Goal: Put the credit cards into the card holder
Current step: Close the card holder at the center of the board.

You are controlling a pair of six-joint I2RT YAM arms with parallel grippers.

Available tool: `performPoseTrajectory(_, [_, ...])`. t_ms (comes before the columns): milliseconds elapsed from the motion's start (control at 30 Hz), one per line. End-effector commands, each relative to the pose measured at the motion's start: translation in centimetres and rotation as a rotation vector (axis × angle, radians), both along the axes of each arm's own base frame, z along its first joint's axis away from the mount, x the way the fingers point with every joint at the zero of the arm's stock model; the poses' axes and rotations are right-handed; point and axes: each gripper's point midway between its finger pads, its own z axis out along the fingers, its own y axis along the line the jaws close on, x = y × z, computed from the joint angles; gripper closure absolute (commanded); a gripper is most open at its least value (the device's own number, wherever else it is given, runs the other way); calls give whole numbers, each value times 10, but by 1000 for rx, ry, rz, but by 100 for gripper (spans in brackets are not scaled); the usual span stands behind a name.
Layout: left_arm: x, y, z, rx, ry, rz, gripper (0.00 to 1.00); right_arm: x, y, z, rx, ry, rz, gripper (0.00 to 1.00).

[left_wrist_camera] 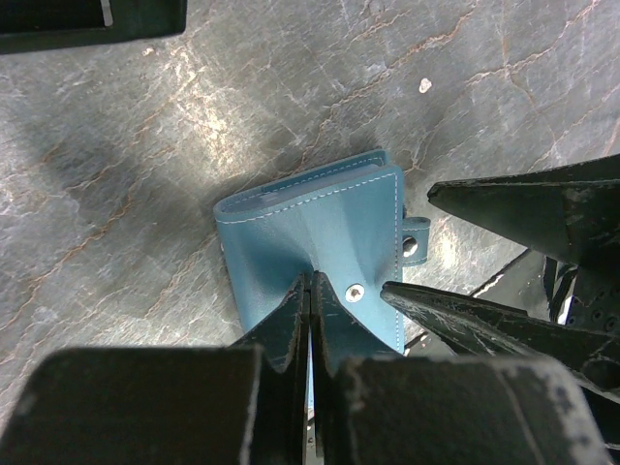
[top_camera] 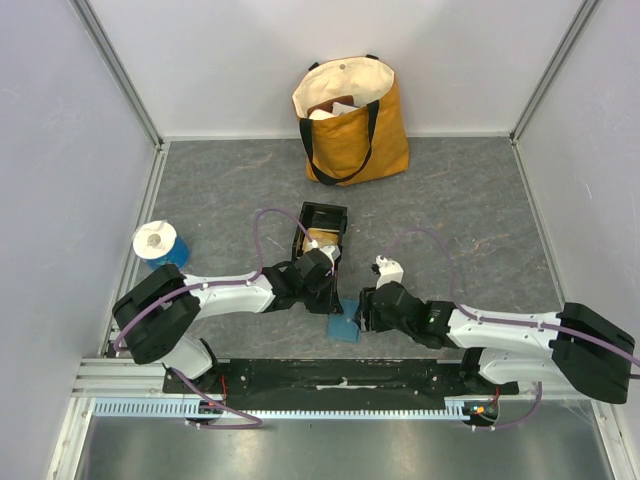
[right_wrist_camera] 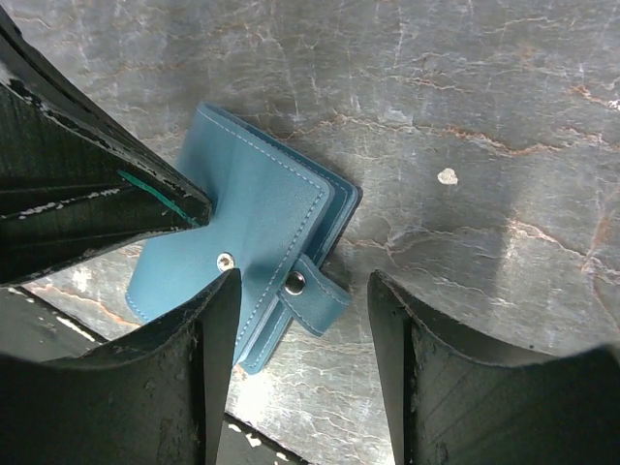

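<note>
Clearly, the small teal-blue, stitched, leather-look card holder (right_wrist_camera: 247,228) is lying shut but unsnapped on the grey marbled tabletop (right_wrist_camera: 465,97), close to its near edge and between the two arms. The left gripper (left_wrist_camera: 309,283) is closed, its black tips pressing together on the cover beside the metal stud (left_wrist_camera: 356,291); I cannot tell whether it is pinching any material. The right gripper (right_wrist_camera: 302,281) is standing open, its jaws flanking the loose snap tab (right_wrist_camera: 312,294). The thin, tan, rectangular credit cards (top_camera: 322,240) are sitting in the black rectangular plastic tray (top_camera: 325,208), just to the far side of the card holder.

As I judge it, sliding is looking like the main risk. The cover is appearing smooth and the tabletop faintly glossy, so a pull on the short, floppy tab may be dragging the whole light card holder along instead of opening it, perhaps off the near edge. The left tips may also be skidding off the cover.
</note>
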Motion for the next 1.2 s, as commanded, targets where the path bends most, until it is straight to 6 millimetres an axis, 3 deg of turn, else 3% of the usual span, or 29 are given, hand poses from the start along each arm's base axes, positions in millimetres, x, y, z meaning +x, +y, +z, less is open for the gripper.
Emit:
performPoseTrajectory(0, [7, 3, -5, 45, -26, 14, 98, 1, -1, 3, -65, -24, 34, 39])
performPoseTrajectory(167, [8, 6, -6, 55, -27, 19, 98, -6, -7, 5, -60, -13, 25, 39])
performPoseTrajectory(300, [7, 4, -5, 50, -25, 13, 98, -5, -22, -10, -125, 14, -40, 41])
performPoseTrajectory(467, [8, 4, -4, 51, -27, 15, 98, -2, -26, -13, -135, 15, -89, 43])
performPoseTrajectory(767, [7, 4, -4, 52, -27, 6, 98, 2, -49, -11, -15, 12, -303, 52])
performPoseTrajectory(967, [8, 0, -1, 42, -33, -3, 98, -5, -18, 21, 264, -51, -151, 47])
performPoseTrajectory(1067, [11, -4, 4, 33, -42, -6, 97, -11, -5, 39, 346, -84, -62, 46])
performPoseTrajectory(1167, [12, -5, 7, 26, -49, -8, 95, -10, -3, 43, 367, -82, -66, 48])
